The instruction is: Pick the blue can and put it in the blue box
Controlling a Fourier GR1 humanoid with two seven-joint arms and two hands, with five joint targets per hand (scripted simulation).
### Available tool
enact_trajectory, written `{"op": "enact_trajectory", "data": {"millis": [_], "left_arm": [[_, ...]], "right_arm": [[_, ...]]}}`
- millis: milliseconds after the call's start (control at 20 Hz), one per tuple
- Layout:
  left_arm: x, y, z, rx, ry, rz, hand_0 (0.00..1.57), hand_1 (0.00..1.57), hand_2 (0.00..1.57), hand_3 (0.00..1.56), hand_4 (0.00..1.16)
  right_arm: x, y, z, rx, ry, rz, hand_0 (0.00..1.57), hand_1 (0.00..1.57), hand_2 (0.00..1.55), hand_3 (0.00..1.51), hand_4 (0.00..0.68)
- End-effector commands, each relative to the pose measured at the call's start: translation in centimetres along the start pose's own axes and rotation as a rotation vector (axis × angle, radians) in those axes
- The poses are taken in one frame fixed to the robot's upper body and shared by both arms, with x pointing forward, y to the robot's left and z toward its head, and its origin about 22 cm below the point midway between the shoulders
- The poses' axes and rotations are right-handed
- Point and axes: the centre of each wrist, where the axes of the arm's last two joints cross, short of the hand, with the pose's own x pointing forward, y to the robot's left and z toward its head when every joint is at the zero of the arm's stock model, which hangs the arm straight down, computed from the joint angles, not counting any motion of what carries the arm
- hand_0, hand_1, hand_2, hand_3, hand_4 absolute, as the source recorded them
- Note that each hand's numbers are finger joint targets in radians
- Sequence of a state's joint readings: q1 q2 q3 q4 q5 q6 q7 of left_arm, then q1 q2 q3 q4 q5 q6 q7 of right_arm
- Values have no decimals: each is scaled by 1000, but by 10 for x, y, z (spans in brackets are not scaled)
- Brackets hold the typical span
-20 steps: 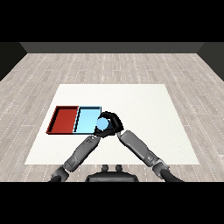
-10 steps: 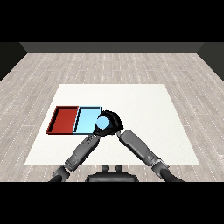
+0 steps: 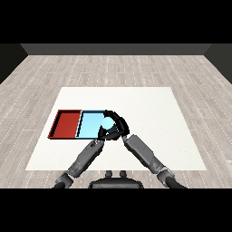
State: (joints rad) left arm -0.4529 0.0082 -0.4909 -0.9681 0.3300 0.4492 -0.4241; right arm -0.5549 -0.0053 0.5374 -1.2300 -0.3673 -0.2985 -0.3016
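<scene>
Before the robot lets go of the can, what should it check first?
1. Right hand curled round the blue can: ok.
2. Can over the light blue tray: ok, at its right edge.
3. Can fully inside the tray's walls: cannot tell.
4. Red tray away from the can: ok.
5. Left hand out of the drop path: not ok, it sits just below the can.

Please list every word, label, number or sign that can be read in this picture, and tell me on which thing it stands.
None can be read.
Blue can, held by the right hand: no label shows.
Red tray and blue tray: plain, no marking.
Table: plain white.
</scene>
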Motion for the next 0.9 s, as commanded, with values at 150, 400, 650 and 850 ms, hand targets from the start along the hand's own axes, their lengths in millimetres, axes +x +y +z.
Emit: {"op": "enact_trajectory", "data": {"millis": [150,400,650,850], "left_arm": [[6,-12,-5,-14,-16,-39,1571,1571,1558,1487,1136],[5,-2,-13,7,-10,-52,1571,1571,1571,1506,1134],[-4,17,6,37,-14,-95,1571,1571,1571,1500,1131],[-6,27,-15,22,-11,-98,1571,1571,1571,1502,1126]], "right_arm": [[-3,11,20,-6,-9,-17,0,0,0,0,0],[5,-5,16,-31,0,-58,0,0,0,0,0],[19,-36,44,-54,-31,-49,0,0,0,0,0],[34,-30,26,-89,-62,-74,0,0,0,0,0]]}}
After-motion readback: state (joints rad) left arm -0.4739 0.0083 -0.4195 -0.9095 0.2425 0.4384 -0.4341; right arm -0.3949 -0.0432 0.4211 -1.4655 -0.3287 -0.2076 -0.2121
